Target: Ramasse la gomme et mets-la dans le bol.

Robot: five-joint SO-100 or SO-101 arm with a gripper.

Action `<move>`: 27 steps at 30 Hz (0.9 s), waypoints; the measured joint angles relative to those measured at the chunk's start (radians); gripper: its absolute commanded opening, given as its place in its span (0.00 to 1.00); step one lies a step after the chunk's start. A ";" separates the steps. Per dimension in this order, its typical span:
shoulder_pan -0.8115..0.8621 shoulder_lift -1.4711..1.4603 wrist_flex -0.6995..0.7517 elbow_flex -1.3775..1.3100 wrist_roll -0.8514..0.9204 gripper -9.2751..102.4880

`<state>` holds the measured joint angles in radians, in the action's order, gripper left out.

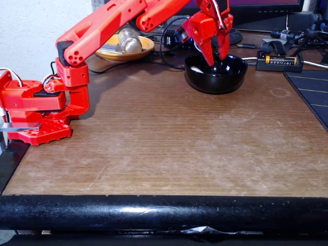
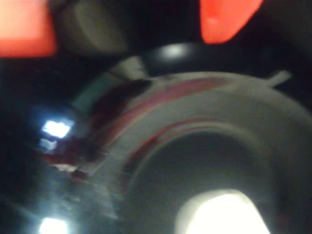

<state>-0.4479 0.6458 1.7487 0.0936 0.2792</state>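
Now, end effector (image 1: 218, 57) inside bowl (image 1: 225, 82) — eraser (image 2: 226, 214) at bottom

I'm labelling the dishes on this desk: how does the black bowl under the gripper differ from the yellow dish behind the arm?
The black bowl is glossy and deep; the yellow dish is shallow and flatter. The gripper dips into the black bowl, while the yellow dish sits behind the arm, holding a shiny metallic object. The black bowl stands nearer the camera. Both are round and rest on the wooden table.

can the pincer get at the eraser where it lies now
Probably yes: the pincer already hangs down inside the black bowl, and the wrist view shows the white eraser on the bowl's floor right under it, with nothing between them.
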 measured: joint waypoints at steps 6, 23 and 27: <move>0.003 0.117 0.008 0.126 0.000 0.03; 0.275 0.572 0.006 0.522 0.015 0.03; 0.330 0.747 -0.051 0.764 0.015 0.03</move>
<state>-0.1181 1.3929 1.6981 0.8575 0.2945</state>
